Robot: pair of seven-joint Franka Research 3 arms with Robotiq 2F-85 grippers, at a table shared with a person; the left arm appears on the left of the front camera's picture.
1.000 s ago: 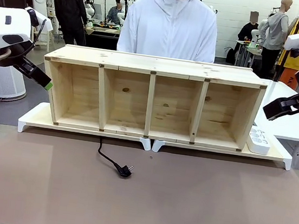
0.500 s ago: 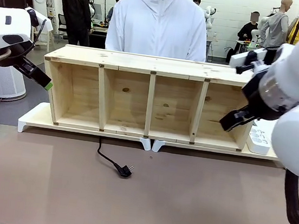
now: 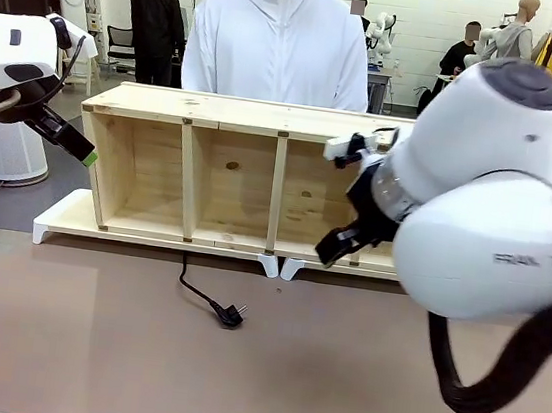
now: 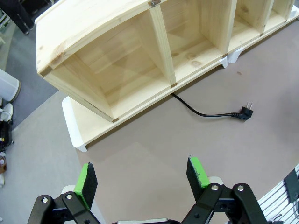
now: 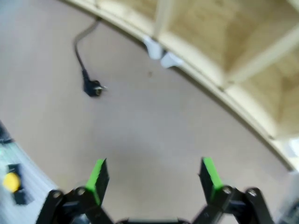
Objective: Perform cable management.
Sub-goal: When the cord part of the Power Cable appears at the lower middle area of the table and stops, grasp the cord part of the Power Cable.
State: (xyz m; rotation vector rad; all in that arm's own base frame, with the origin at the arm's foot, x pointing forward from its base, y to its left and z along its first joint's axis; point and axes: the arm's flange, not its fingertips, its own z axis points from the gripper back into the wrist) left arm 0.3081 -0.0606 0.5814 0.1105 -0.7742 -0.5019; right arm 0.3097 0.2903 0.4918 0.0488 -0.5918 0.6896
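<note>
The cable [image 5: 79, 51] has its plug [image 5: 93, 87] at 11 o'clock of the right tool [image 5: 154, 175], which is spread apart; a hasty reach may overshoot it.

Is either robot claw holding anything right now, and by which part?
Nothing is held. The left gripper and right gripper are both open and empty; the cable lies loose on the table.

White right arm [image 3: 489, 192] bears grey lettering, seemingly "FRAN", and a ribbed black hose [image 3: 437, 352]; black left gripper [image 4: 140, 164] has green pads [image 4: 86, 179].
</note>
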